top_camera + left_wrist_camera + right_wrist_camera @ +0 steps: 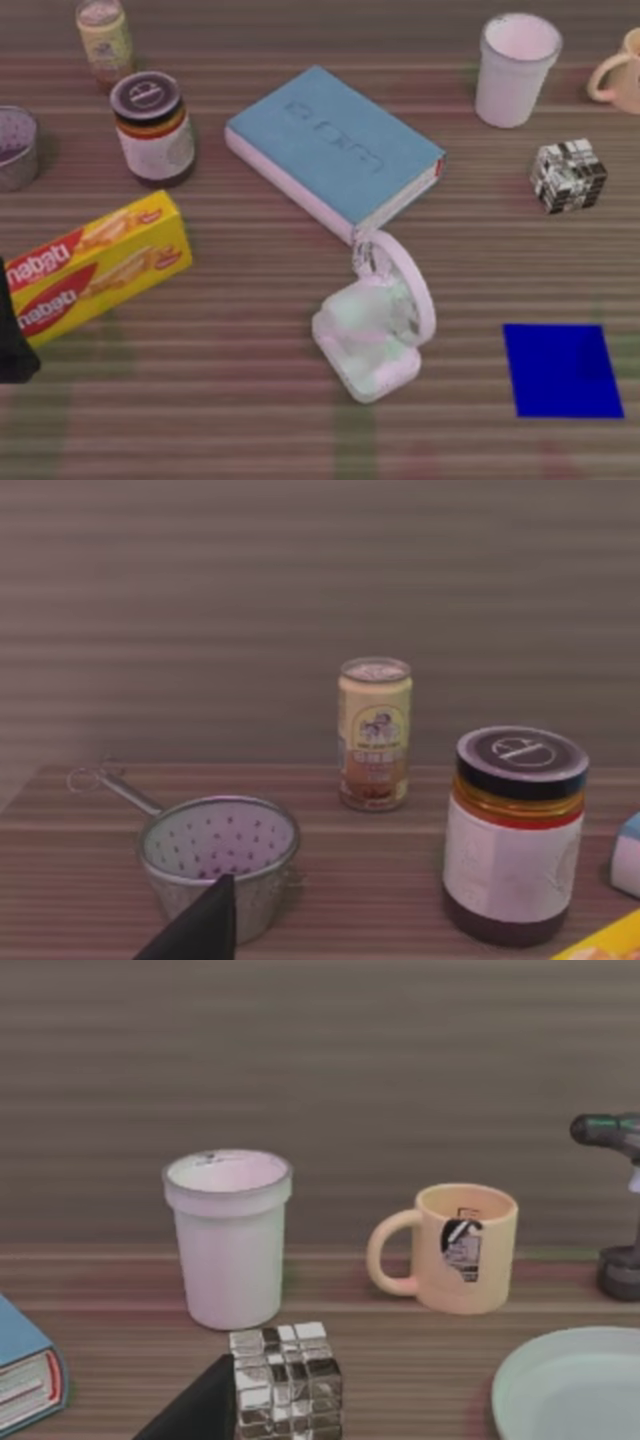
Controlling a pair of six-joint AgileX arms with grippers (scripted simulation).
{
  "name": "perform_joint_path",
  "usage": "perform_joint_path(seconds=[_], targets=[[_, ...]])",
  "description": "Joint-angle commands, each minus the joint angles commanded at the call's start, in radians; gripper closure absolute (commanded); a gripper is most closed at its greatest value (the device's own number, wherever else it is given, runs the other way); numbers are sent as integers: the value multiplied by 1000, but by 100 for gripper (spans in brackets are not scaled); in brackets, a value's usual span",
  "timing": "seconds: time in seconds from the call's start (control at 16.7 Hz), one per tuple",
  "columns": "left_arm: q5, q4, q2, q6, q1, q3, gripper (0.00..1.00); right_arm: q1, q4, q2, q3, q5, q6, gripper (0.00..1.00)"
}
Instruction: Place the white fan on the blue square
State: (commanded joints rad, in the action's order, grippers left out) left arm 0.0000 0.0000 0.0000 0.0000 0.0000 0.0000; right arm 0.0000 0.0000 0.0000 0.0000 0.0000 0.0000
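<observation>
The white fan (375, 325) stands near the middle of the table, its ring head (396, 283) towards the light-blue book. The blue square (562, 370) lies flat at the front right, bare and well apart from the fan. My left gripper (14, 335) is parked at the table's left edge beside the yellow box; one dark fingertip (203, 927) shows in the left wrist view, with nothing held. My right arm is out of the top view; its dark fingertip (205, 1400) shows next to a mirrored cube, open and holding nothing.
A light-blue book (335, 150) lies just behind the fan. A yellow biscuit box (95, 265), jar (153, 128), can (104, 38) and strainer (15, 148) crowd the left. At the back right stand a white cup (515, 68), mug (620, 72) and mirrored cube (568, 175).
</observation>
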Motion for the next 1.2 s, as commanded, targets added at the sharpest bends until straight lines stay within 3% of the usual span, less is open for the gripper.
perform_joint_path(seconds=[0.24, 0.48, 1.2], targets=[[0, 0, 0, 0, 0, 0, 0, 14, -29, 30, 27, 0, 0, 0], [0, 0, 0, 0, 0, 0, 0, 86, -192, 218, 205, 3, 4, 0], [0, 0, 0, 0, 0, 0, 0, 463, -969, 1412, 1323, 3, 104, 0]])
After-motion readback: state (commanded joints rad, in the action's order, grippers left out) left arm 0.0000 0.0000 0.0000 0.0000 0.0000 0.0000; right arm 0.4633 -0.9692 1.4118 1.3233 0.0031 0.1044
